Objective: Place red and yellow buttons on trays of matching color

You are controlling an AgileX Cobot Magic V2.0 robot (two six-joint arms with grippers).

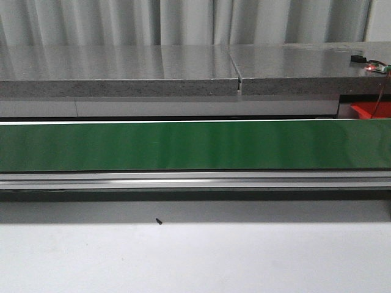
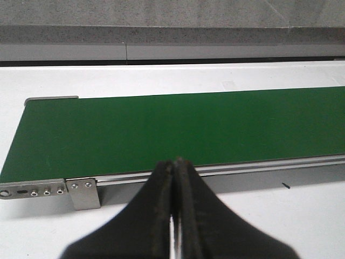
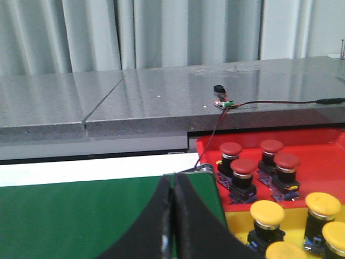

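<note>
Both of my hands are pressed together with nothing between the fingers, and neither shows in the front view. From the front I see only the long green conveyor belt (image 1: 195,145) running across, bare of any button, the white desk (image 1: 195,259) below it with a small dark speck on it, and a corner of the red tray (image 1: 371,111) at the belt's far right end.

Through my left wrist camera, my left hand (image 2: 175,163) hangs closed just short of the belt's near rail, at the belt's left end. No button lies on that stretch either.

Through my right wrist camera, my right hand (image 3: 173,177) sits closed over the belt's right end. Just beyond it the red tray holds four red buttons (image 3: 257,162), standing upright in a cluster. Beside it the yellow tray (image 3: 237,218) carries at least four yellow buttons (image 3: 294,216), some cut off by the frame edge.

I judge the sorting well along: every button I can see already stands on its matching colour, and none is waiting on the belt.
</note>
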